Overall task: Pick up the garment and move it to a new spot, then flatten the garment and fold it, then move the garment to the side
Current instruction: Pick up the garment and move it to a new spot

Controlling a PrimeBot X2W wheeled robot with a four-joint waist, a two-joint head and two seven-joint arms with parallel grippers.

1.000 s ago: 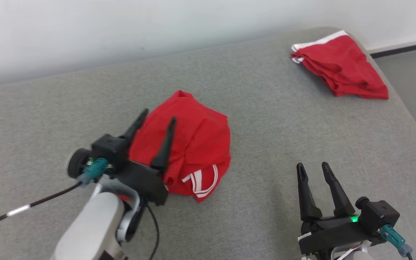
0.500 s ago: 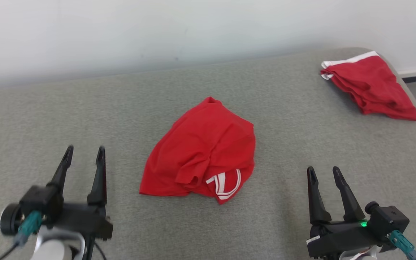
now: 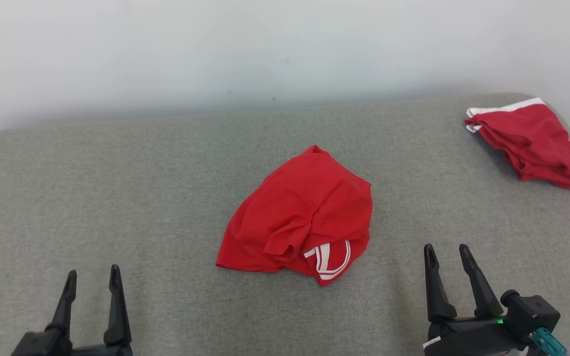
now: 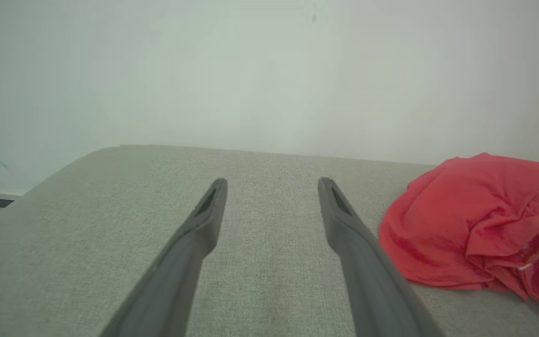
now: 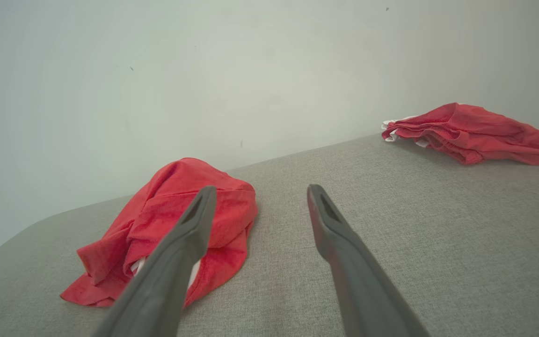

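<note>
A crumpled red garment (image 3: 301, 217) with white trim lies in a heap at the middle of the grey padded table (image 3: 117, 198). It also appears at the right of the left wrist view (image 4: 475, 224) and at the left of the right wrist view (image 5: 171, 234). My left gripper (image 3: 92, 279) is open at the lower left, well clear of the garment and holding nothing. My right gripper (image 3: 447, 253) is open at the lower right, also apart from the cloth. Both pairs of fingers point toward the far wall.
A second red garment (image 3: 532, 141) with a white band lies folded at the table's far right corner, also in the right wrist view (image 5: 470, 133). A pale wall (image 3: 265, 49) runs behind the table. Bare grey surface surrounds the heap.
My left gripper has drawn back from over the garment to the lower left, leaving the heap lying free. The head camera has tilted up and turned, shifting the whole scene.
</note>
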